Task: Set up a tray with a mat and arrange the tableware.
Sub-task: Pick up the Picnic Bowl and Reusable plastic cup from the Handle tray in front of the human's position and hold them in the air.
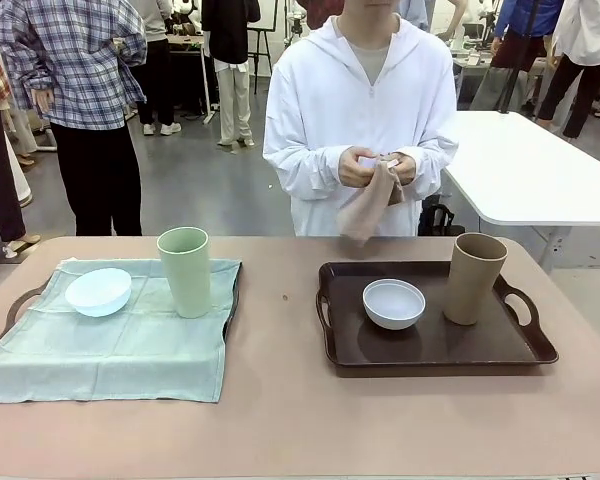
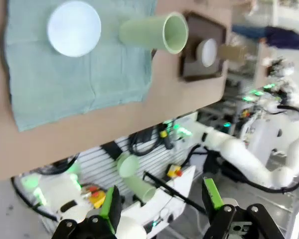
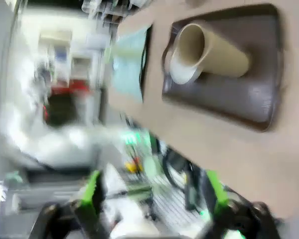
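1. Tableware: split over two trays. On the left, blue bowl (image 1: pixel 98 291) and green cup (image 1: pixel 184 270) standing on the green mat (image 1: pixel 110 350). On the right, white bowl (image 1: pixel 394 303) and tan cup (image 1: pixel 474 278) on the bare brown tray (image 1: pixel 440 350).
2. Left tray (image 1: pixel 235 290): almost wholly hidden under the mat, with just one handle and a dark rim strip peeking out.
3. Tan cloth (image 1: pixel 365 208): bunched in the person's hands (image 1: pixel 358 167) above the far table edge. Full shape hard to judge.
4. Right wrist view: badly smeared. White bowl partly hidden behind the tan cup, and the brown tray wholly within the picture.
5. Left gripper (image 2: pixel 161 209): jaws apart, nothing between them. Hangs off the near table edge, well apart from the mat.
6. Right gripper (image 3: pixel 153 199): blurred, yet green pads plainly apart, nothing between. Also off the table edge, well apart from the brown tray.
7. Room: bare table (image 1: pixel 280 400) strip between the trays and a wide bare band along the near side. Mat's front draped past its tray onto the table. Tan cup close to the right handle, with open tray floor in front of the white bowl.
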Robot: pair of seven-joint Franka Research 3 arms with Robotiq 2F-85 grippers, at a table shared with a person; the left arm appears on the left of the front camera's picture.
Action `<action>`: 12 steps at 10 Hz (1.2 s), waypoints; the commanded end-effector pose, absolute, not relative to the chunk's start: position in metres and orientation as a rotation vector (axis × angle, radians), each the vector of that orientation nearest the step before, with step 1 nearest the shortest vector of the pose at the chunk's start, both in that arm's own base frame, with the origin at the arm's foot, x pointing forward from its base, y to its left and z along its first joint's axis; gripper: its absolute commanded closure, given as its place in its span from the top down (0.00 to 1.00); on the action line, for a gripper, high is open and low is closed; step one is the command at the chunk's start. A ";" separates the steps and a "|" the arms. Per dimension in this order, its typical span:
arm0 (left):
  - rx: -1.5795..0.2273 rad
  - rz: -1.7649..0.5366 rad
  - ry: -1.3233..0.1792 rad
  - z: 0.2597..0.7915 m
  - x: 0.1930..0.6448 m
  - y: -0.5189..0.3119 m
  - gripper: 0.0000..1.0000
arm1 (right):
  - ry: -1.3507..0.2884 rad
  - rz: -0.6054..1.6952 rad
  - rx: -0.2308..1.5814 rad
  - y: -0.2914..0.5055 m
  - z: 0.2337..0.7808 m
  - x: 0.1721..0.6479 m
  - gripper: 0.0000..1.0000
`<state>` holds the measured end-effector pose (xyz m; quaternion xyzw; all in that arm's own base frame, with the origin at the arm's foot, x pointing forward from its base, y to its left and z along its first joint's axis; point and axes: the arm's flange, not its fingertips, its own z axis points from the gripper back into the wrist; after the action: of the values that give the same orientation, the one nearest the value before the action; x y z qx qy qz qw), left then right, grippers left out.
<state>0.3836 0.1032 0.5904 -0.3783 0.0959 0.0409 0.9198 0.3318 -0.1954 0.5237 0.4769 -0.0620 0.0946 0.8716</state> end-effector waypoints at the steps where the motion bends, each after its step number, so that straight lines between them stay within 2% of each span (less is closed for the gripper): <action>1: -0.654 0.079 0.235 0.592 0.388 0.078 0.85 | -0.060 0.549 0.982 -0.202 0.514 0.339 1.00; 3: -0.572 0.048 0.273 0.590 0.396 0.025 0.85 | 0.017 0.793 0.893 -0.186 0.512 0.349 1.00; 5: -0.507 0.041 0.317 0.578 0.403 -0.024 0.85 | 0.085 0.955 0.888 -0.177 0.513 0.361 1.00; 7: -0.457 0.046 0.323 0.567 0.411 -0.059 0.85 | 0.057 0.931 0.922 -0.170 0.509 0.372 1.00; 12: -0.347 0.089 0.247 0.549 0.433 -0.143 0.85 | 0.073 0.928 0.886 -0.165 0.509 0.361 1.00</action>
<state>0.4286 -0.1320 0.5515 -0.2025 0.1350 0.0282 0.9695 0.3644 -0.1681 0.5083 0.4139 0.0308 0.4343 0.7994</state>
